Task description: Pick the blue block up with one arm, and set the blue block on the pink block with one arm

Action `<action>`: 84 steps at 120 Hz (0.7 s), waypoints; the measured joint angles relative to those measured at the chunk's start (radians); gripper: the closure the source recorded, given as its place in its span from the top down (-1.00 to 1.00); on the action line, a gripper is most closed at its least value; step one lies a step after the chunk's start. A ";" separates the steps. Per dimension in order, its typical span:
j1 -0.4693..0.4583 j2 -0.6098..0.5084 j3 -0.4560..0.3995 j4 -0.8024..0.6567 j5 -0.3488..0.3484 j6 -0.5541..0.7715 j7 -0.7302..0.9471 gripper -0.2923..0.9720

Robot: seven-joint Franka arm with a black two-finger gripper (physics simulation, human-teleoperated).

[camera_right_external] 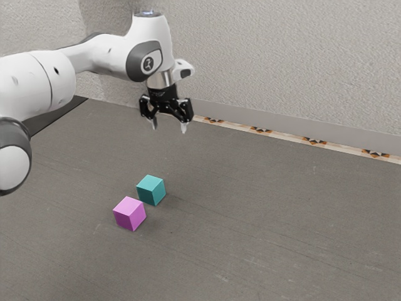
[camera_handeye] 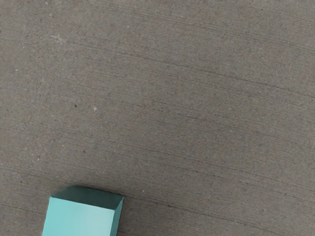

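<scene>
My hand (camera_right_external: 169,128) hangs released above the worktop (camera_right_external: 269,213); the blue block (camera_right_external: 151,189) sits just beside the pink block (camera_right_external: 129,213).

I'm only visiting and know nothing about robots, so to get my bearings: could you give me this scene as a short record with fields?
claw: open, holding nothing, raised high above the table
blue block: teal-blue cube resting on the table, not gripped
pink block: on the table close beside the blue block, on the side nearer the exterior camera; I cannot tell whether they touch
on top of pink block: nothing
job so far: blue block not yet picked up
</scene>
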 joint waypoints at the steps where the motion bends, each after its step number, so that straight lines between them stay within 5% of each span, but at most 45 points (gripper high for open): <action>1: 0.004 0.004 -0.002 0.001 0.002 0.005 0.007 0.50; 41: 0.086 0.148 -0.017 -0.043 0.024 0.236 0.304 0.51; 84: 0.148 0.076 -0.049 -0.254 -0.020 0.469 0.445 0.50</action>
